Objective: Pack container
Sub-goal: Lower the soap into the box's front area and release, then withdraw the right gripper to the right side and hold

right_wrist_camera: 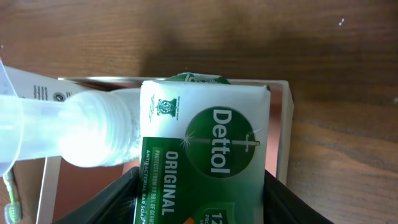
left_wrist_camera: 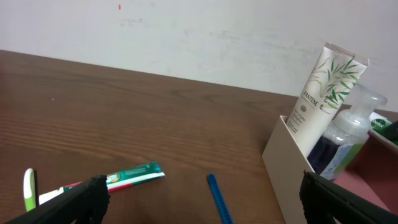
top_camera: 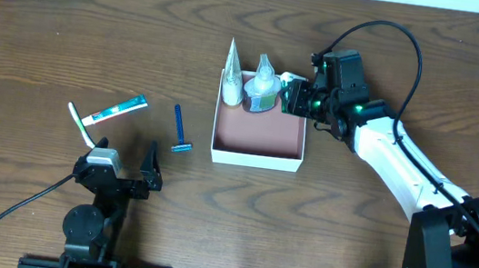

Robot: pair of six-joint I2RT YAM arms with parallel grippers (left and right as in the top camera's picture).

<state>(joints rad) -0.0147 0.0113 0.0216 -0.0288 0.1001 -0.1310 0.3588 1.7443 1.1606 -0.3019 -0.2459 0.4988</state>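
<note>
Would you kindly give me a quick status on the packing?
Left gripper open, empty. Right gripper holding Dettol soap over container corner. Pump bottle close beside.

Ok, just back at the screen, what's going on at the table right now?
The right gripper holds a green-and-white Dettol soap bar at the far right corner of the square white cardboard container, where a white tube and a clear pump bottle already stand. The left gripper sits open near a toothpaste tube, toothbrush and blue razor lying on the table, touching none.
</note>
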